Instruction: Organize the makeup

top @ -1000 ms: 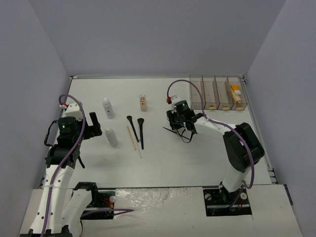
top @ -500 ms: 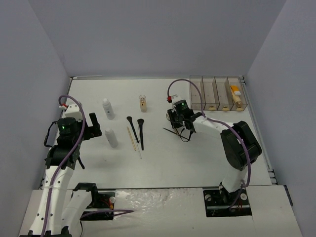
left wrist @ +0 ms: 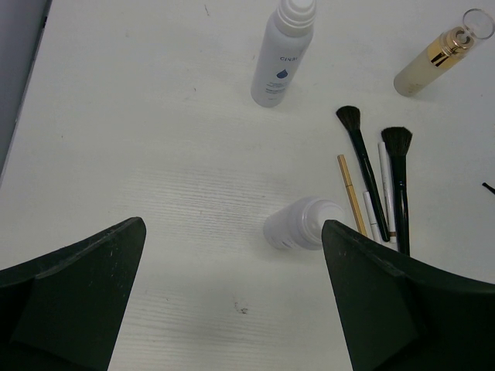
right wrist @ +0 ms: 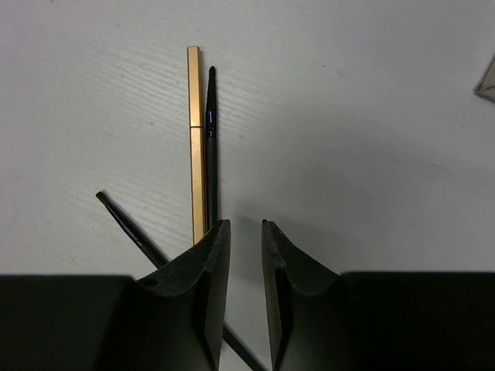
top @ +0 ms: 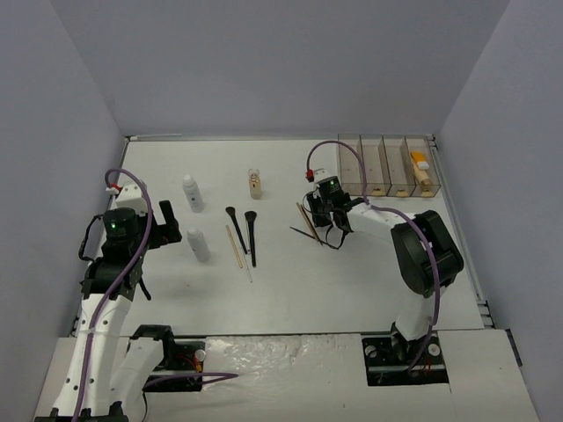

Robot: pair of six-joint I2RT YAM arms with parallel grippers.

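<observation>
My right gripper point(top: 322, 220) point(right wrist: 244, 224) hovers low over the table. Its jaws stand a narrow gap apart with only bare table between the tips. Just left of its left finger lie a gold pencil point(right wrist: 196, 147) point(top: 303, 214) and a thin black pencil point(right wrist: 211, 154) side by side. A thin dark brush point(right wrist: 128, 224) point(top: 299, 231) runs slantwise under the fingers. My left gripper point(top: 169, 223) point(left wrist: 232, 224) is wide open beside a white bottle point(left wrist: 305, 224) point(top: 199, 243). A second white bottle point(top: 192, 192), a glass bottle point(top: 255, 183), two black brushes point(top: 236, 224) and pencils point(top: 236, 246) lie mid-table.
The clear four-compartment box point(top: 387, 163) stands at the back right, with an orange tube point(top: 419, 161) and a beige tube point(top: 426, 180) in its rightmost compartment. Grey walls close in the table on three sides.
My right gripper has shifted right and back while narrowing its jaws, uncovering the gold pencil to its left. The left arm has not moved.
</observation>
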